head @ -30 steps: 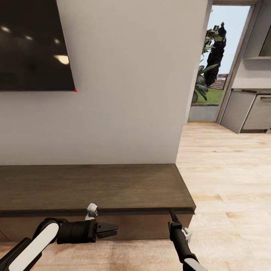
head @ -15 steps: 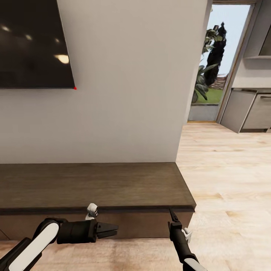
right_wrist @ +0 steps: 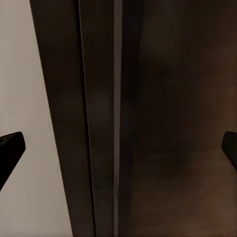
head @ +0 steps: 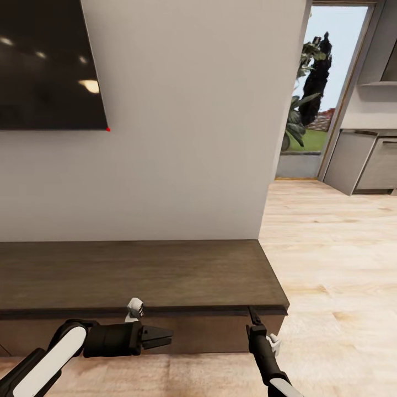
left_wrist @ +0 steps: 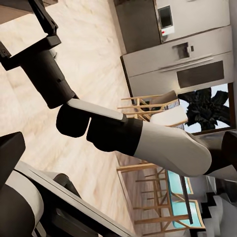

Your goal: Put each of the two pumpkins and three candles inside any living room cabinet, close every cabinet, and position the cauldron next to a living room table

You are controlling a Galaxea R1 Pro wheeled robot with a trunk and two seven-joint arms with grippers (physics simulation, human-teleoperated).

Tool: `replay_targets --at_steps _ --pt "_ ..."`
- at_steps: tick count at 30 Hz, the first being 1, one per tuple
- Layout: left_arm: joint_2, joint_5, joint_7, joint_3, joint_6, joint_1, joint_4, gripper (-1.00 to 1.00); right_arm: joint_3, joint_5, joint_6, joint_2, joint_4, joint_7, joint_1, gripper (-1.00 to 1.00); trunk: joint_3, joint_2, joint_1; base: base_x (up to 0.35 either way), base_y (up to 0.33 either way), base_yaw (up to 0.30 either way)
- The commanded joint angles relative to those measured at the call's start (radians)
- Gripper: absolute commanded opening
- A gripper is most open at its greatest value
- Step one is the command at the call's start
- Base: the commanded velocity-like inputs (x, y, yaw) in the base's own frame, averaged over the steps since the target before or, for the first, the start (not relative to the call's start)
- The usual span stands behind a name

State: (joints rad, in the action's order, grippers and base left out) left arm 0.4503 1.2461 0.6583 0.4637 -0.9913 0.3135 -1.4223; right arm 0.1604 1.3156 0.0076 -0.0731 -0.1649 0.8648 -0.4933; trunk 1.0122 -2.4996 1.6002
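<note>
The long low dark-brown cabinet (head: 138,273) stands against the wall, its drawer fronts shut flush. My right gripper (head: 252,315) is open and points at the cabinet's front edge near its right end. In the right wrist view the dark wood front (right_wrist: 173,123) is very close, with a fingertip (right_wrist: 10,148) at each side and nothing between them. My left gripper (head: 167,337) hangs open in front of the cabinet's lower front, pointing right and holding nothing. The pumpkins are out of view.
A black TV (head: 49,66) hangs on the white wall above the cabinet. To the right, pale wood floor (head: 331,248) runs to a glass door with plants (head: 309,94) and grey kitchen cupboards (head: 369,162). The left wrist view takes in my right arm (left_wrist: 138,138), a fridge (left_wrist: 182,54) and chairs (left_wrist: 158,113).
The whole picture has shifted very slightly. Both arms and the cabinet keep their places.
</note>
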Motion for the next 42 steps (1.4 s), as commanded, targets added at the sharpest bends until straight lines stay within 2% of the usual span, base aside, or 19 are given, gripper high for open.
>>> replay_targets --at_steps 1,42 --pt "0.001 0.001 0.003 0.002 -0.003 0.001 0.000 1.00 0.007 -0.004 0.001 -0.001 0.001 0.003 -0.001 1.00 0.001 0.000 0.000 0.002 0.000 0.000" --pt "0.001 0.000 0.003 0.002 -0.003 0.001 0.000 1.00 0.007 -0.001 -0.001 -0.001 0.002 -0.006 -0.001 1.00 0.001 0.000 0.000 0.010 0.000 0.000"
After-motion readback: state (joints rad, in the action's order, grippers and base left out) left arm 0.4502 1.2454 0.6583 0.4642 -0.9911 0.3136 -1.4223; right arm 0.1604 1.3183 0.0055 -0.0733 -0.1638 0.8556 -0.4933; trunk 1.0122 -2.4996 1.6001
